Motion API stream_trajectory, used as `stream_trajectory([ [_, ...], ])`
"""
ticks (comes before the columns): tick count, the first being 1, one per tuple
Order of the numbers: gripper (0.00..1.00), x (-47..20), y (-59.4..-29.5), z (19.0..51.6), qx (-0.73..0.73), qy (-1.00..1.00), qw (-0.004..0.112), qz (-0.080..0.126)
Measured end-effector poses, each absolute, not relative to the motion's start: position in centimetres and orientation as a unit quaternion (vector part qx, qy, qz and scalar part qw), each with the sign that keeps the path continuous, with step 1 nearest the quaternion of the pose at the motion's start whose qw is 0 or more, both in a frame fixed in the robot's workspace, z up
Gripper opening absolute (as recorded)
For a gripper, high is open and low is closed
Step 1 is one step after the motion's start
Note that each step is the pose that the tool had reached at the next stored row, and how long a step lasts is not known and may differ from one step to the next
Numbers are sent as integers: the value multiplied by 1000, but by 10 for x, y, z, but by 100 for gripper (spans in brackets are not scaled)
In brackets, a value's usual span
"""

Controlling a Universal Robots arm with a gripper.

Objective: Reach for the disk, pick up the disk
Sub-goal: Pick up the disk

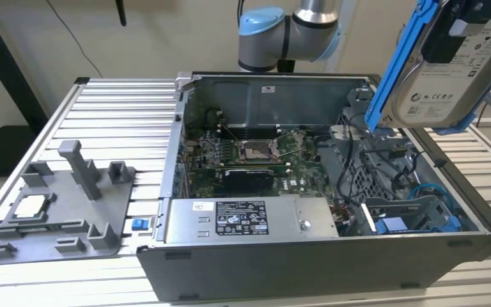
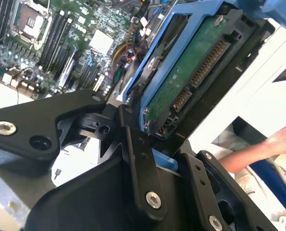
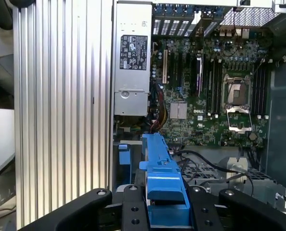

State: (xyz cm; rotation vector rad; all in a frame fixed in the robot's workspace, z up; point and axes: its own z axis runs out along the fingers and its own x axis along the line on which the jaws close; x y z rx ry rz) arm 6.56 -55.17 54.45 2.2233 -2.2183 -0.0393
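Exterior view: your disk [image 1: 437, 77] is up in the air, tilted, above the open computer case [image 1: 314, 268] at the exterior view's right, with the gripper [image 1: 467, 22] at its top edge. Second wrist view: the gripper [image 2: 155, 144] is clamped on the disk's [image 2: 191, 82] blue bracket, green board facing you; a person's hand [image 2: 282, 139] appears beyond. First wrist view: the bracket [image 3: 162, 178] sits between the fingers, probably pinched, above the motherboard [image 3: 205, 96].

You see the disk [image 1: 437, 77] as dull silver-grey metal with a white paper label, framed in glossy bright blue plastic. The end effector [image 3: 167, 211] is matt black metal. The worktop [image 1: 109, 109] is ribbed, brushed aluminium; the computer case [image 1: 314, 268] matt grey sheet metal.
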Motion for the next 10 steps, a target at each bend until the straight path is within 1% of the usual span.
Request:
stream_trajectory([
  [10, 0, 66, -552, 537, 708, -706, 0, -13],
])
